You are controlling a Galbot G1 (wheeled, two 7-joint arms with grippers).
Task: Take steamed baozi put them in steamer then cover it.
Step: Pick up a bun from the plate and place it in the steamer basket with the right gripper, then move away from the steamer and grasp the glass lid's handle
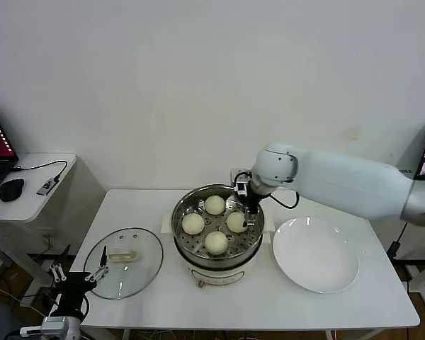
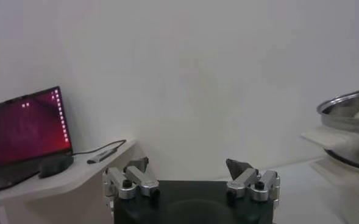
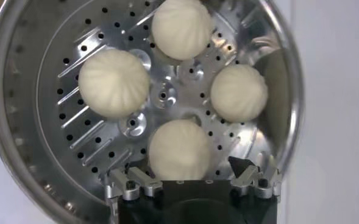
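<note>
Several cream-white baozi lie on the perforated tray of the shiny steamer at the table's middle. My right gripper hangs over the steamer's right inner side, open. In the right wrist view its fingers stand wide on either side of the nearest baozi, with three more beyond on the tray. The glass cover with its cream handle lies flat on the table left of the steamer. My left gripper is parked raised at the table's front left corner, open and empty.
A white plate sits right of the steamer. A side table at the far left carries a laptop, a mouse and a cable. The steamer's rim shows at the edge of the left wrist view.
</note>
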